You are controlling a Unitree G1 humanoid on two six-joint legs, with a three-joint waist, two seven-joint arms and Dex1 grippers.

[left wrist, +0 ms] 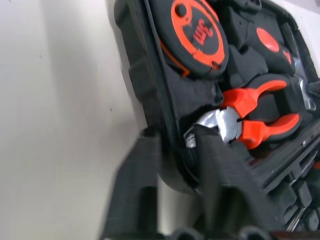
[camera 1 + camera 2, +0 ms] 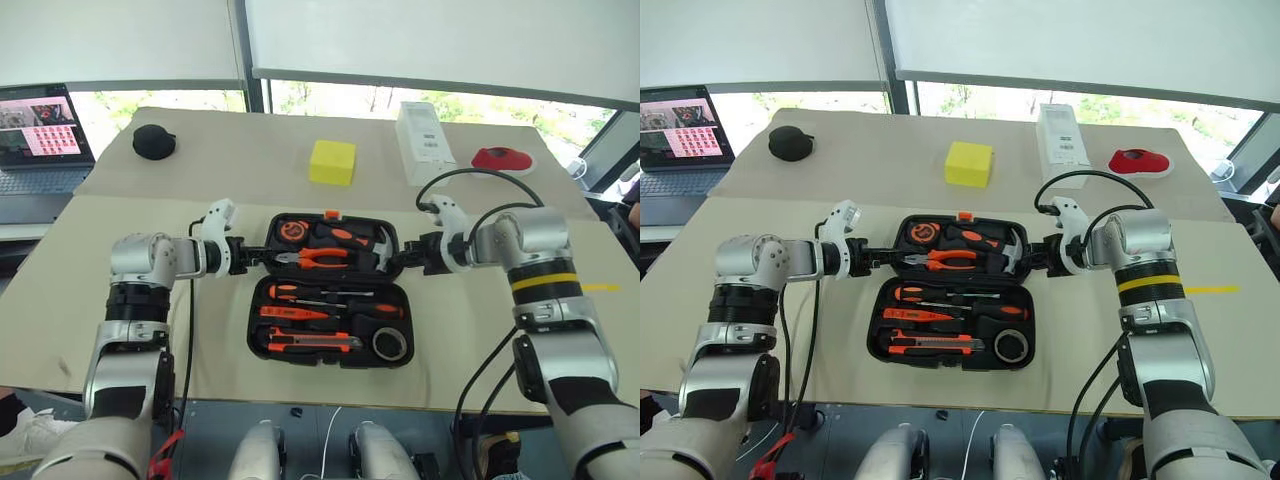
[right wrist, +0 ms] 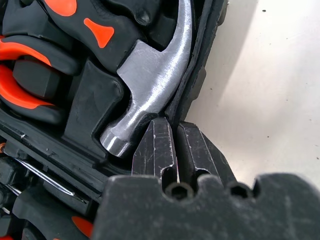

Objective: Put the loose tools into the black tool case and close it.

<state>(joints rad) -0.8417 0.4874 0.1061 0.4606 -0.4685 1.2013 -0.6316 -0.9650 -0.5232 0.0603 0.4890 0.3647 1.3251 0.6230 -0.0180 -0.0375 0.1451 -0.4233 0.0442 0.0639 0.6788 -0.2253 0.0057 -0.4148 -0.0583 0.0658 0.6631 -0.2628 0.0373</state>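
The black tool case [image 2: 328, 290] lies open on the beige table [image 2: 120, 300], directly in front of the robot, its two halves spread flat with the far half carrying a small orange latch [image 2: 331, 214] at its far edge. In the near half sit the loose tools in their moulded recesses: the two black-and-orange screwdrivers [image 2: 300, 293], the all-orange tester screwdriver [image 2: 295, 313], the orange-and-black utility knife [image 2: 312, 343] along the near edge, and the small dark tape roll [image 2: 390, 344] in the near right corner. The far half holds an orange-faced tape measure [image 1: 197, 32], the orange-handled pliers [image 2: 320, 257] and the steel-headed hammer [image 3: 152, 75].

The left gripper [image 2: 258, 256] reaches in from the left and is clenched on the left wall of the far half; in the left wrist view one finger lies outside the rim and the other inside, just beside the pliers' jaws. The right gripper [image 2: 398, 262] comes in from the right and is pinched on the right wall of the same half, its fingers [image 3: 155, 150] pressed together over the rim next to the hammer head.

Well beyond the case on the table stand a yellow block [image 2: 332, 162], a white box [image 2: 425, 140], a red object [image 2: 502, 158] and a small round black pouch [image 2: 154, 141]. A laptop [image 2: 40, 130] sits off the table's far left.
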